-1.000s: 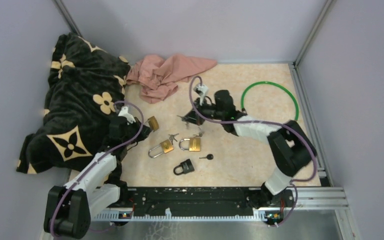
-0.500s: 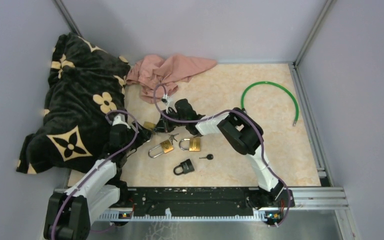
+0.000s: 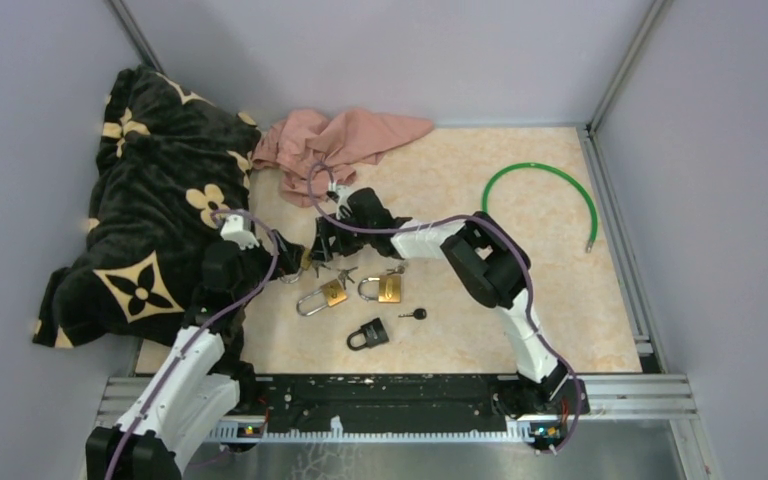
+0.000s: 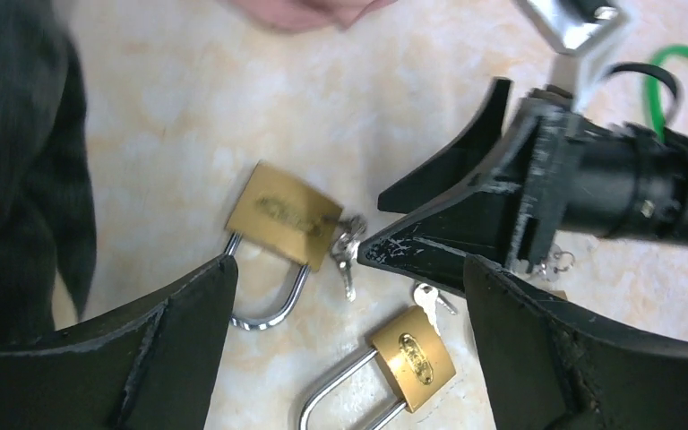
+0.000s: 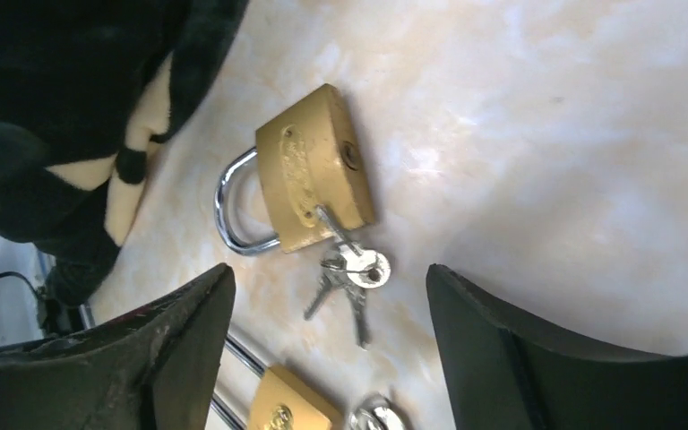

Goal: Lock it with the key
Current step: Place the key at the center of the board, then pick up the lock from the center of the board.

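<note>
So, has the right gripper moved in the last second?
Yes. The right gripper has swung left, away from the green hoop and toward the black blanket, now over a brass padlock.

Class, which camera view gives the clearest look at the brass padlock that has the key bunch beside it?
The right wrist view: the brass padlock lies whole and sharp, with the keys beside it. The left wrist view shows it smaller and blurrier. The top view shows only a tiny, half-hidden glint of it.
</note>
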